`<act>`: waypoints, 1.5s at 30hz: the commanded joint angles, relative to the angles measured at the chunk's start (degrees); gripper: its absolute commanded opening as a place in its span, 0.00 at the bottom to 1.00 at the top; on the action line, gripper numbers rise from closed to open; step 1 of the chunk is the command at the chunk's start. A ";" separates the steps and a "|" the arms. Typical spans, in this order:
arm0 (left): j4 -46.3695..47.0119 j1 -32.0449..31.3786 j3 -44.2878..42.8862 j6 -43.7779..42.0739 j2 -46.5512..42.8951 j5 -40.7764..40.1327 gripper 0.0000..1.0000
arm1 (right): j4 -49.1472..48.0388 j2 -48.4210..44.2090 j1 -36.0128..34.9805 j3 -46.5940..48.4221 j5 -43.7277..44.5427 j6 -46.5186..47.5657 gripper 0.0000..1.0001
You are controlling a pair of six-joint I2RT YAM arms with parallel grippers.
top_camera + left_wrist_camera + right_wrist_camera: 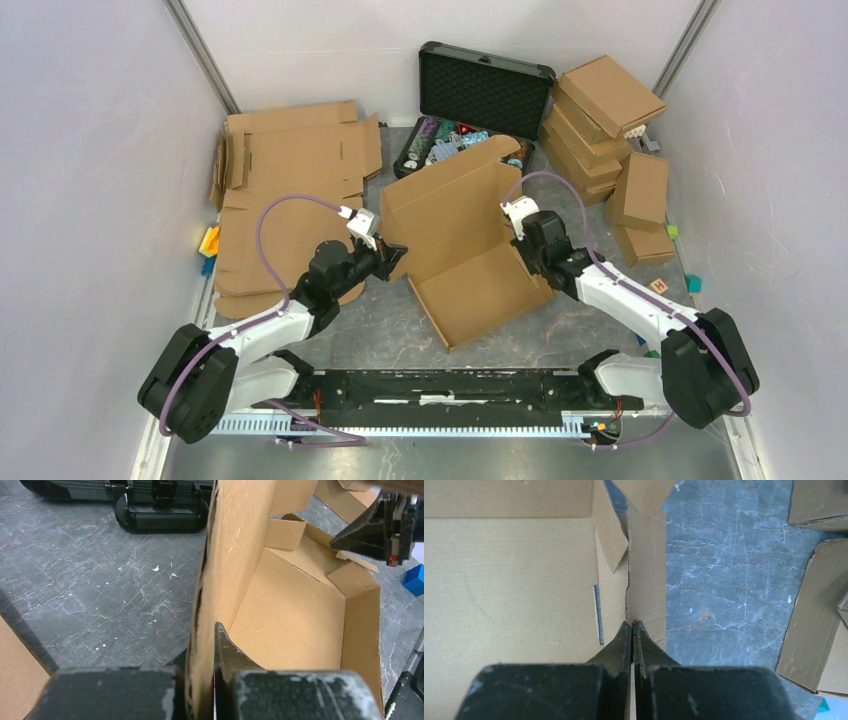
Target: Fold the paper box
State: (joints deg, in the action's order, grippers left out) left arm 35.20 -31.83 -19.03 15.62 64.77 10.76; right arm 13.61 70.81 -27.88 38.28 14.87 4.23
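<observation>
Firmly in left hand, paper box; right hand holding it too.

The box lid hides part of the case; its chips are too small to tell apart. Left wrist view: cardboard covers one left gripper finger; the right edge cuts a blue block.

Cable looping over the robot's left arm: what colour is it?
The cable is purple; it shows best in the top external view.
</observation>
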 commanded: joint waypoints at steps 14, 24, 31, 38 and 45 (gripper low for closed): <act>-0.61 0.11 -1.50 1.35 0.27 3.38 0.02 | 9.51 1.85 -11.57 7.57 0.83 -2.07 0.00; 1.78 0.02 -0.75 0.69 0.51 5.69 0.02 | 11.80 6.05 -14.02 10.20 0.28 -3.51 0.03; 3.04 0.01 -0.22 0.29 0.31 6.46 0.02 | 10.74 5.44 -14.00 7.68 6.28 -3.53 0.24; 2.82 0.02 -0.39 0.20 0.67 6.47 0.02 | 7.48 3.90 -13.44 5.34 4.27 -2.64 0.37; 2.68 0.02 -0.37 0.12 0.45 6.46 0.02 | 6.13 5.42 -12.26 4.13 0.48 -3.56 0.40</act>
State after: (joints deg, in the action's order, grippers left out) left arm 36.14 -31.64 -19.22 15.75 65.10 16.58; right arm 21.96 75.90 -40.93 43.72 17.98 1.93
